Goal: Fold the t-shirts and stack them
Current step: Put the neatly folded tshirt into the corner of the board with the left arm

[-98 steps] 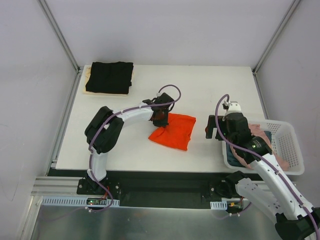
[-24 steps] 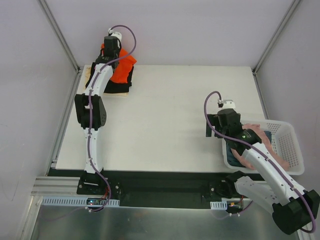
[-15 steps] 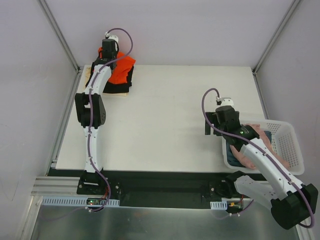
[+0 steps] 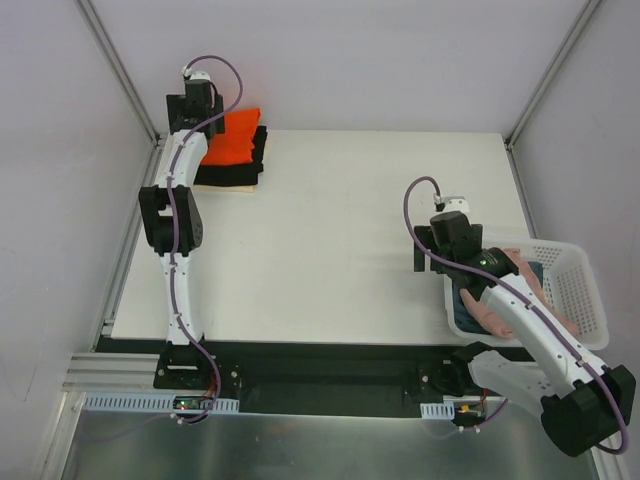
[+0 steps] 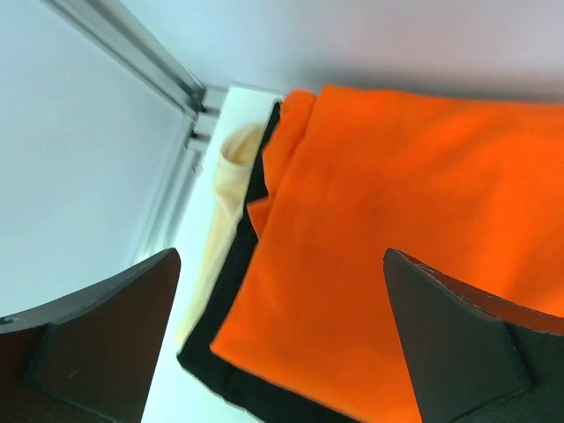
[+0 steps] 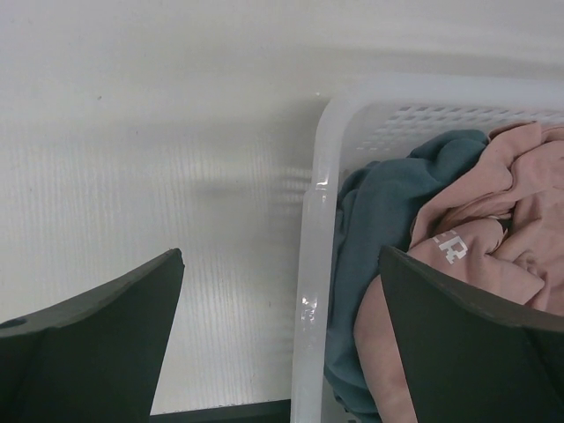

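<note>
Folded orange t-shirt (image 5: 397, 220) lies flat (atop the black one (image 5: 225, 304)).

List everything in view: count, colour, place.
orange-red folded cloth t-shirt: 1, orange-red, top of the stack at the table's far-left corner
black folded cloth t-shirt: 1, black, directly under the orange-red one
cream folded cloth t-shirt: 1, cream, bottom of the stack, only its edge shows
white plastic lattice basket: 1, white, at the table's near-right edge
pink crumpled cloth shirt: at least 1, pink, in the basket
dark blue crumpled cloth shirt: 1, dark blue, in the basket beside the pink one
white table: 1, white
aluminium frame posts: 2, silver, at the far corners
left gripper: open, above the stack
right gripper: open, over the basket's left rim
</note>
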Robot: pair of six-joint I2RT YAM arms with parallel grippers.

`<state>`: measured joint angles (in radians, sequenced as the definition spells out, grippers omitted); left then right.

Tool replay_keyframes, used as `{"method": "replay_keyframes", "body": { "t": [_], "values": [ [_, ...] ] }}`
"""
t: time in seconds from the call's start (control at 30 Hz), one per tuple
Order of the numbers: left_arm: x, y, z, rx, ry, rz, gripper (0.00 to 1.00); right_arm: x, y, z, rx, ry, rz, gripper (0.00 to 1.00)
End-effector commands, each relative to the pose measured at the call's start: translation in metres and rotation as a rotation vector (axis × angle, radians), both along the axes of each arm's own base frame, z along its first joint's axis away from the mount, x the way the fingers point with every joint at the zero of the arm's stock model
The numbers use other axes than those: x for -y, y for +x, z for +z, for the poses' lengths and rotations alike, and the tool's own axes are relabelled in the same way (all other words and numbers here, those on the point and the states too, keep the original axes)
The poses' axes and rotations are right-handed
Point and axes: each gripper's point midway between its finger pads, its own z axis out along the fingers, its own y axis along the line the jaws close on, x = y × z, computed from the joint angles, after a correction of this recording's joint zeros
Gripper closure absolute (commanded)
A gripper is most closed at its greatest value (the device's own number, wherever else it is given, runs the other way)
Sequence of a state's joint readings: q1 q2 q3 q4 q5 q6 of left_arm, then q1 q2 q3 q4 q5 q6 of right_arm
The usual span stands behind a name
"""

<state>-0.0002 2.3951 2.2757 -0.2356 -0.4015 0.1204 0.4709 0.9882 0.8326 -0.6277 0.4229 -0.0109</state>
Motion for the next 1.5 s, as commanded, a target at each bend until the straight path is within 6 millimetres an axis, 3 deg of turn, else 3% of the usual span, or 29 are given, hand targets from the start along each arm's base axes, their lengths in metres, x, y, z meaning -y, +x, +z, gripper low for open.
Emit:
{"method": "replay_keyframes", "body": {
  "t": [0.0,0.2,0.3,0.47,0.53,0.57,0.63,0.67,0.87,1.1,1.2,1.3,1.33,1.4,1.43,1.47],
  "values": [
    [0.026,-0.016,0.072,0.142,-0.128,-0.068,0.01,0.001,0.005,0.030,0.091,0.051,-0.043,0.03],
    [0.075,-0.023,0.068,0.121,-0.296,-0.266,0.01,-0.001,-0.001,0.029,0.092,0.078,-0.027,0.03],
    [0.083,-0.016,0.059,0.118,-0.293,-0.251,0.01,0.001,-0.002,0.032,0.106,0.079,-0.031,0.03],
    [0.125,-0.003,0.047,0.113,-0.460,-0.412,0.01,0.006,-0.001,0.031,0.099,0.049,-0.053,0.03],
    [0.138,0.004,0.054,0.137,-0.509,-0.464,0.01,0.006,0.001,0.030,0.091,0.040,-0.057,0.03],
    [0.147,0.008,0.039,0.115,-0.532,-0.488,0.01,0.008,0.002,0.030,0.089,0.032,-0.066,0.03],
    [0.149,0.019,0.038,0.137,-0.527,-0.493,0.01,0.012,0.005,0.028,0.082,0.002,-0.092,0.03],
    [0.147,0.026,0.016,0.113,-0.524,-0.471,0.01,0.014,0.005,0.028,0.082,-0.008,-0.101,0.03],
    [0.150,0.033,-0.028,0.054,-0.520,-0.482,0.01,0.022,0.005,0.026,0.092,-0.033,-0.131,0.03],
    [0.161,0.033,-0.048,0.019,-0.508,-0.496,0.01,0.021,0.008,0.016,0.042,-0.061,-0.130,0.03],
    [0.161,0.032,-0.039,0.029,-0.433,-0.488,0.01,0.021,0.007,0.014,0.029,-0.060,-0.130,0.03],
    [0.165,0.026,-0.004,0.071,-0.371,-0.496,0.01,0.018,0.006,0.019,0.044,-0.034,-0.128,0.03],
    [0.166,0.021,0.026,0.111,-0.352,-0.496,0.00,0.017,0.006,0.021,0.051,-0.021,-0.127,0.03],
    [0.174,0.009,0.049,0.127,-0.335,-0.501,0.01,0.012,0.005,0.026,0.074,0.023,-0.109,0.03],
    [0.170,-0.002,0.090,0.187,-0.309,-0.482,0.01,0.008,0.007,0.030,0.091,0.045,-0.100,0.03],
    [0.174,-0.010,0.105,0.206,-0.296,-0.481,0.01,0.003,0.005,0.029,0.086,0.069,-0.069,0.03]
  ]
}}
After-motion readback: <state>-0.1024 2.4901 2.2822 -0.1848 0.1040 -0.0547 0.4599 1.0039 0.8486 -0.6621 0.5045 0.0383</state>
